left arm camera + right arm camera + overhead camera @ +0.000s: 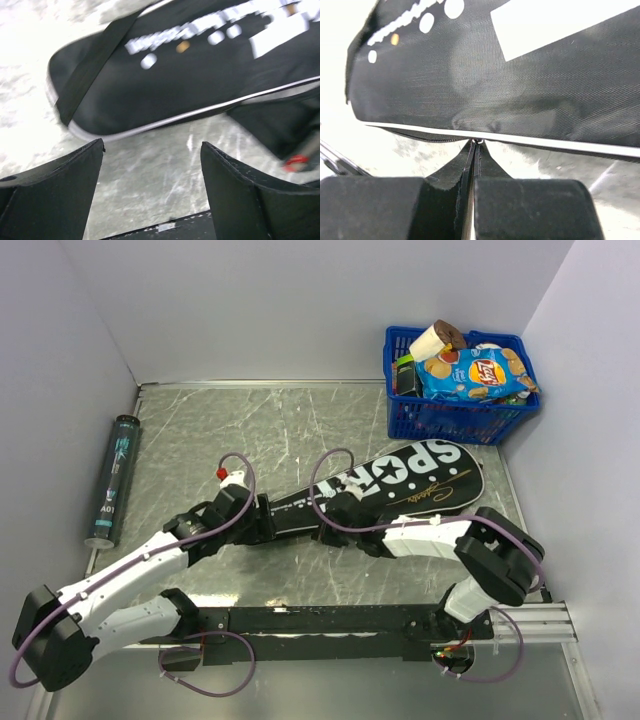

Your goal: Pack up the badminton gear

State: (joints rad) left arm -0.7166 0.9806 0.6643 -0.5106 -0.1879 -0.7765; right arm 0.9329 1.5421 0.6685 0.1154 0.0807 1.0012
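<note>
The black racket-shaped "SPORT" cover [420,475] lies slantwise on the table, head end at the back right. My left gripper [262,520] is open and empty, low over the table just short of the cover's narrow handle end [190,75]; its fingers [60,185] touch nothing. My right gripper [335,512] is shut at the cover's near edge [495,75], its tips pinching a small metal zipper pull [478,142] below the white piping. The long black tube with teal print [113,480] lies along the left wall. No rackets or shuttlecocks are in view.
A blue plastic basket [455,420] of snack packets stands in the back right corner. A black rail [320,620] runs along the near edge between the arm bases. Grey walls close in the left, back and right sides.
</note>
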